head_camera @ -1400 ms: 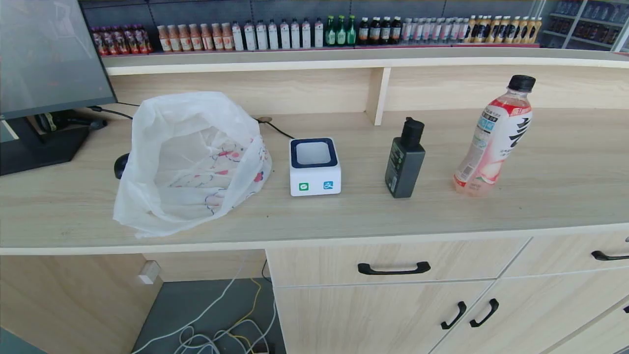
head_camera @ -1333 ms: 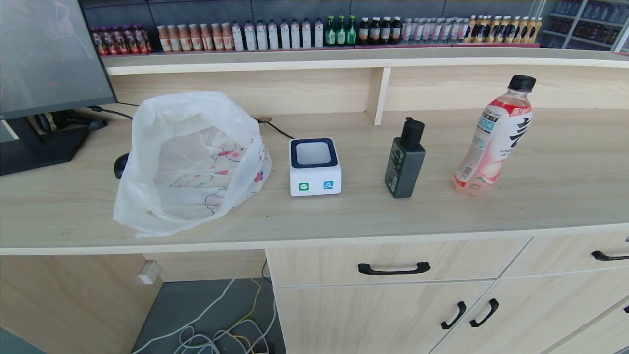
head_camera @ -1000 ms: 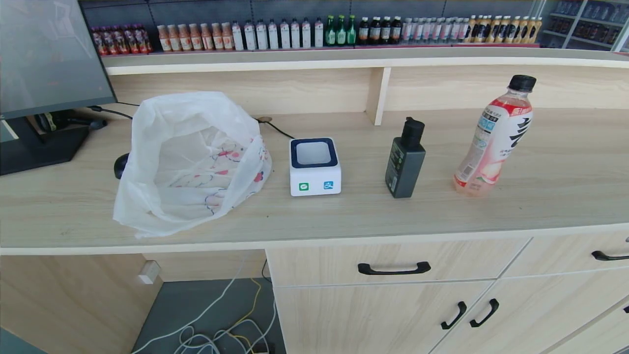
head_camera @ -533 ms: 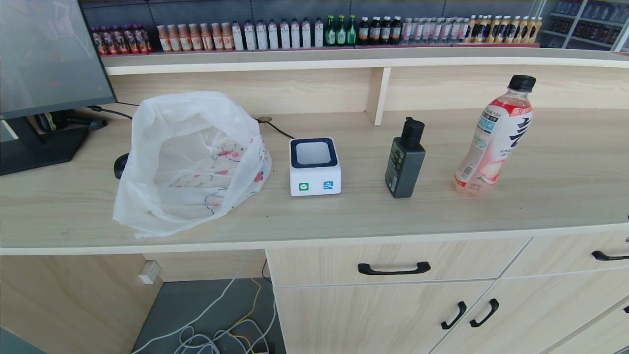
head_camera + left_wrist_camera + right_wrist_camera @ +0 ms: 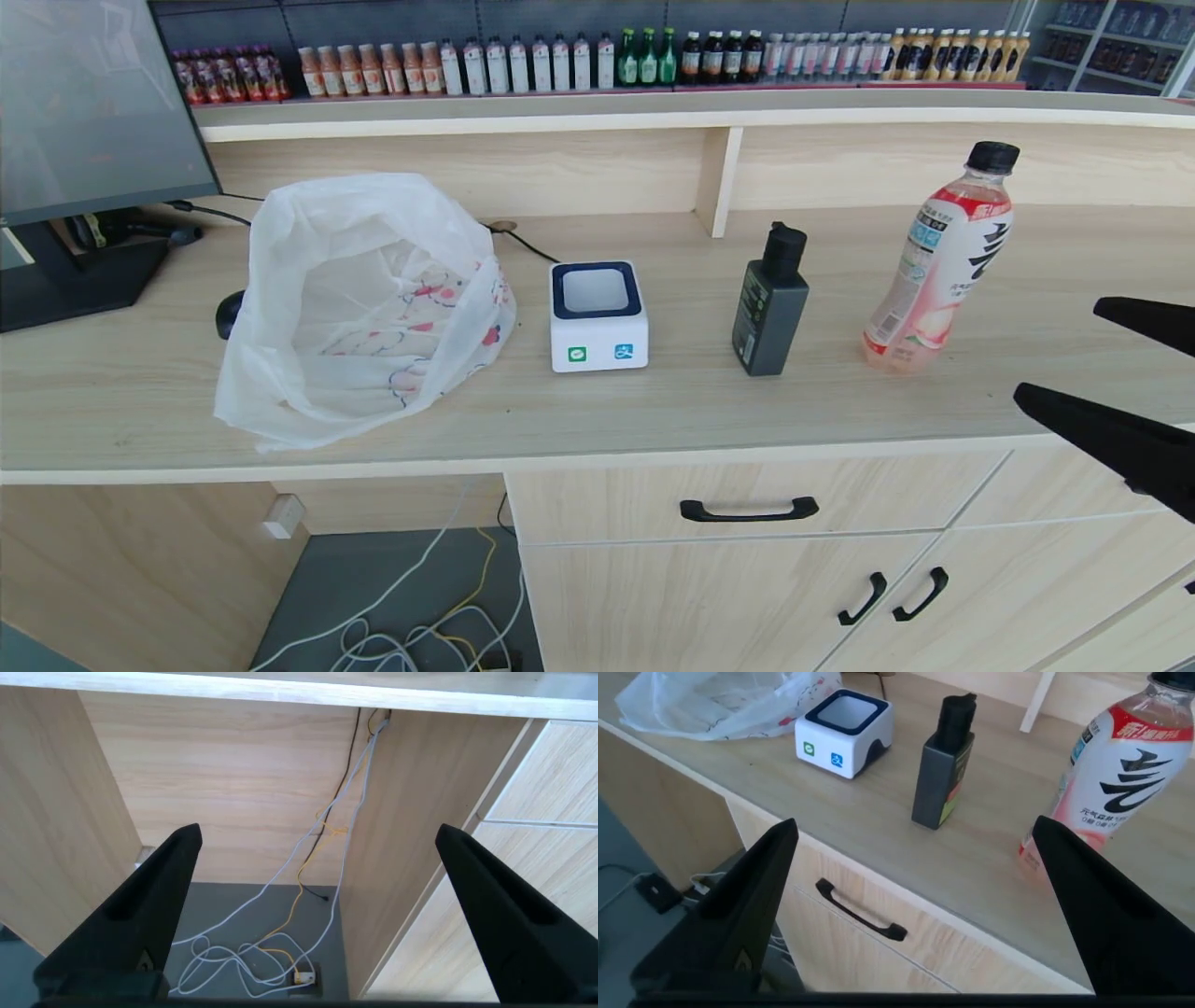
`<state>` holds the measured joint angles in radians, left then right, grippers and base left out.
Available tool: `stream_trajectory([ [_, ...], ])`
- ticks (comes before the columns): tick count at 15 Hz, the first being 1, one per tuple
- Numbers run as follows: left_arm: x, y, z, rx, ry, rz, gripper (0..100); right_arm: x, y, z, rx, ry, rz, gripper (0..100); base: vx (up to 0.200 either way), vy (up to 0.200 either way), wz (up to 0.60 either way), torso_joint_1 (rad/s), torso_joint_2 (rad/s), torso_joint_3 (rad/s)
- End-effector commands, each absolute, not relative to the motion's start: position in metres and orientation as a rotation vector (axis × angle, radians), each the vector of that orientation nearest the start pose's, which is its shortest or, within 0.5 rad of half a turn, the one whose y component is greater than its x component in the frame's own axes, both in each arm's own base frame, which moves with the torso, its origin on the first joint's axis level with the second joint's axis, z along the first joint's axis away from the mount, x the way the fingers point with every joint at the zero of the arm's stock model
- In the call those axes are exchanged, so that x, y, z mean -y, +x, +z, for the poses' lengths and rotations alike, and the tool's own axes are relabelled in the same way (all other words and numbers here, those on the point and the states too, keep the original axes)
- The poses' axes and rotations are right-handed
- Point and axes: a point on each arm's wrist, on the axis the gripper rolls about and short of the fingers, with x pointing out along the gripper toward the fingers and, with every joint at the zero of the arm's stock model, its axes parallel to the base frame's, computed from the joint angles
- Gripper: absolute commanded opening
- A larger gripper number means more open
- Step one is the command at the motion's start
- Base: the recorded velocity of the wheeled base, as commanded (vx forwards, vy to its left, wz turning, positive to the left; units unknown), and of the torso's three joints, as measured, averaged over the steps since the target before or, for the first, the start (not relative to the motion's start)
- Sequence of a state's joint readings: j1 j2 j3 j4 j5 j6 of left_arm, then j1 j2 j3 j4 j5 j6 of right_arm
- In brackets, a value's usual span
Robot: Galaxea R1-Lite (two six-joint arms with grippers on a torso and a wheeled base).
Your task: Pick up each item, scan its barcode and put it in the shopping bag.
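Note:
A white plastic shopping bag (image 5: 364, 299) (image 5: 719, 705) stands open on the left of the wooden counter (image 5: 653, 401). Right of it sit a white scanner box (image 5: 597, 313) (image 5: 842, 733), an upright dark pump bottle (image 5: 770, 303) (image 5: 945, 765) and a tall pink drink bottle (image 5: 938, 261) (image 5: 1120, 775). My right gripper (image 5: 1060, 350) (image 5: 915, 826) is open at the counter's front right, right of the pink bottle and holding nothing. My left gripper (image 5: 318, 835) is open below the counter, facing the wooden panels.
A monitor (image 5: 84, 103) on a black stand and a dark mouse (image 5: 227, 313) are left of the bag. A raised shelf with a divider (image 5: 719, 182) backs the counter. Drawers with black handles (image 5: 747, 511) lie below. Cables (image 5: 271, 952) lie on the floor.
My right gripper has come into the head view at the right edge, above the counter's front. The bag, scanner and bottles have not moved.

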<state>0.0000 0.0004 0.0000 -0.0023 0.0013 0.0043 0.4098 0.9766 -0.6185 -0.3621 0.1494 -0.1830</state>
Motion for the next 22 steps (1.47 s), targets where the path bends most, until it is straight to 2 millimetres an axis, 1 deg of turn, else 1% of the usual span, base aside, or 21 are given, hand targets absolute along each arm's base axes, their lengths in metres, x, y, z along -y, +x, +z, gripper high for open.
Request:
stream_trajectory([
  [1,0.0,-0.023,0.076,0.003,0.005,0.002,100,-0.064,0.135,0.255,0.015,-0.183,0.565,100,0.0,0.0,0.0,0.0,0.0,0.0],
  [3,0.0,-0.023,0.076,0.003,0.005,0.002,100,-0.069,0.143,0.256,0.029,-0.183,0.57,100,0.0,0.0,0.0,0.0,0.0,0.0],
  [4,0.0,-0.023,0.076,0.003,0.005,0.002,100,-0.075,0.147,0.255,0.031,-0.181,0.569,100,0.0,0.0,0.0,0.0,0.0,0.0],
  [7,0.0,-0.023,0.076,0.003,0.005,0.002,100,-0.091,0.152,0.253,0.026,-0.181,0.593,100,0.0,0.0,0.0,0.0,0.0,0.0],
  [9,0.0,-0.023,0.076,0.003,0.005,0.002,100,-0.101,0.162,0.251,0.035,-0.178,0.577,100,0.0,0.0,0.0,0.0,0.0,0.0],
  [10,0.0,-0.023,0.076,0.003,0.005,0.002,100,-0.112,0.168,0.25,0.052,-0.16,0.569,100,0.0,0.0,0.0,0.0,0.0,0.0],
  [11,0.0,-0.023,0.076,0.003,0.005,0.002,100,-0.116,0.174,0.248,0.057,-0.126,0.528,100,0.0,0.0,0.0,0.0,0.0,0.0],
  [13,0.0,-0.023,0.076,0.003,0.005,0.002,100,-0.119,0.181,0.244,0.068,-0.106,0.445,100,0.0,0.0,0.0,0.0,0.0,0.0],
  [15,0.0,-0.023,0.076,0.003,0.005,0.0,100,-0.121,0.186,0.243,0.067,-0.107,0.4,100,0.0,0.0,0.0,0.0,0.0,0.0],
  [17,0.0,-0.023,0.076,0.003,0.005,0.002,100,-0.121,0.189,0.239,0.047,-0.121,0.3,100,0.0,0.0,0.0,0.0,0.0,0.0],
  [20,0.0,-0.023,0.076,0.003,0.005,0.002,100,-0.126,0.191,0.236,0.052,-0.115,0.247,100,0.0,0.0,0.0,0.0,0.0,0.0],
  [21,0.0,-0.023,0.076,0.003,0.005,0.0,100,-0.129,0.195,0.235,0.064,-0.107,0.242,100,0.0,0.0,0.0,0.0,0.0,0.0],
  [22,0.0,-0.023,0.076,0.003,0.005,0.002,100,-0.133,0.2,0.228,0.063,-0.106,0.24,100,0.0,0.0,0.0,0.0,0.0,0.0],
])
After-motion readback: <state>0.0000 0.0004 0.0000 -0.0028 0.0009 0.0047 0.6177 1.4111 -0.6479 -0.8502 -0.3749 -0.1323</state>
